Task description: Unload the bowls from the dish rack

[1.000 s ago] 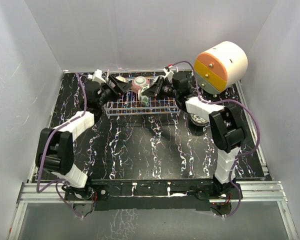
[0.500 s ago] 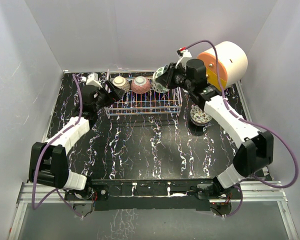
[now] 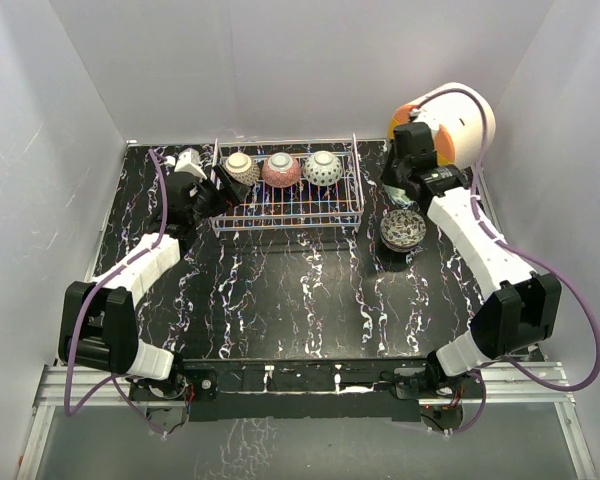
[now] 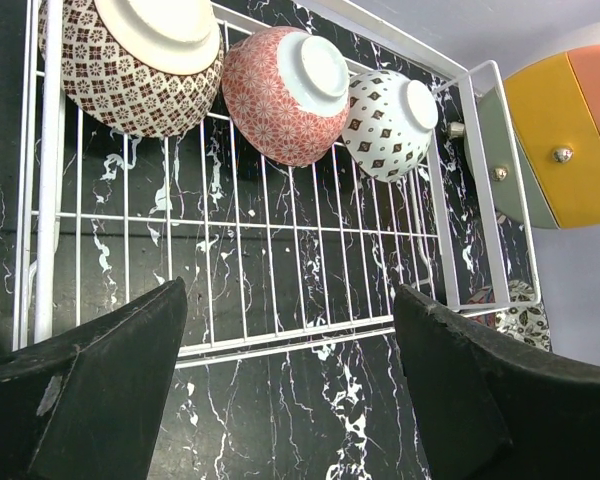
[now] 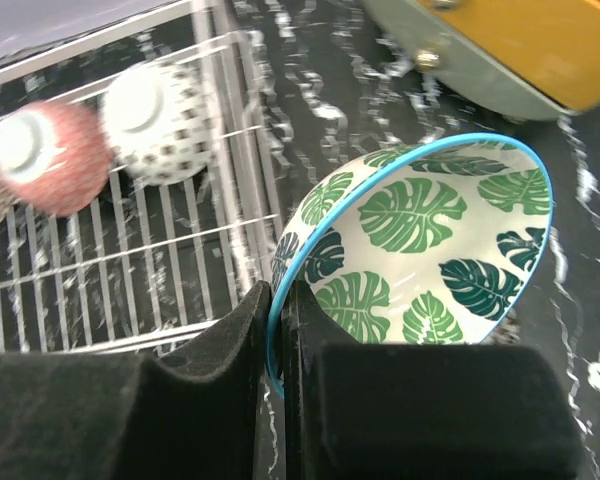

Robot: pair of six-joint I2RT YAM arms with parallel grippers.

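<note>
My left gripper (image 4: 290, 300) gapes wide at the dish rack (image 4: 46, 200), three bowls in it (grey-white (image 4: 140, 60), pink-red (image 4: 280, 100), dotted white (image 4: 390, 120)), feet up. My right gripper (image 5: 275, 310) pinches a leaf-lined, blue-rimmed bowl (image 5: 430, 250) right of the rack. Thin rim grip, tilted: it may slip and chip.

Black marbled table (image 3: 280, 290) carries the dish rack (image 3: 290, 212), just ahead of the left gripper (image 3: 220, 187) & beside the right gripper (image 3: 400, 193). Patterned bowl (image 3: 404, 242) sits on tbl right under the right gripper, w/ white cylinder (image 3: 467, 112) just beyond it.
</note>
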